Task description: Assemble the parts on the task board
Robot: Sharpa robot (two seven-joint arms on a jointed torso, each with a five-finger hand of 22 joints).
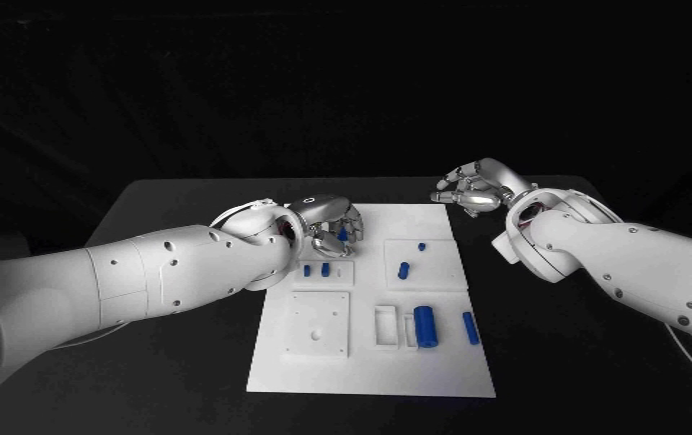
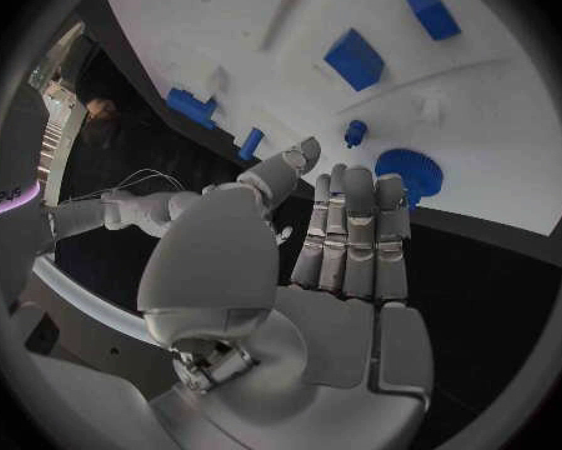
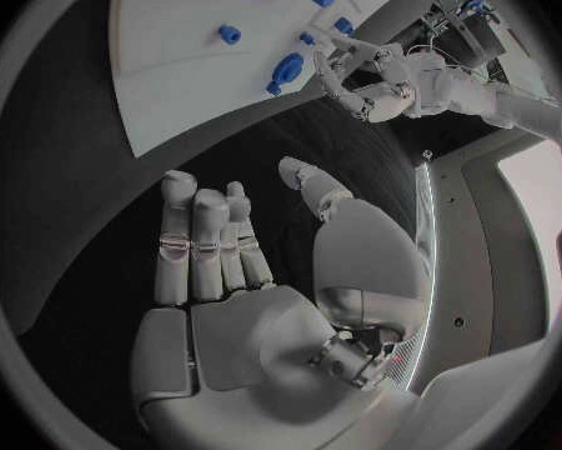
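Note:
The white task board [image 1: 433, 375] lies mid-table. My left hand [image 1: 329, 223] hovers over its far left corner, fingers partly curled and holding nothing; the left wrist view shows this hand [image 2: 344, 240] just short of a blue gear [image 2: 410, 173] and a small blue peg [image 2: 355, 130]. My right hand [image 1: 473, 190] hangs over the black table beyond the board's far right corner, fingers [image 3: 194, 240] partly curled and empty. A thick blue cylinder [image 1: 426, 327] and a slim blue pin [image 1: 470, 327] sit near the front right. Small blue pieces [image 1: 405, 270] lie mid-board.
A square white plate with holes [image 1: 317, 323] occupies the board's front left, beside a white rectangular frame [image 1: 385, 323]. Two short blue pegs [image 1: 317, 270] stand behind it. Black table [image 1: 159, 375] surrounds the board on all sides.

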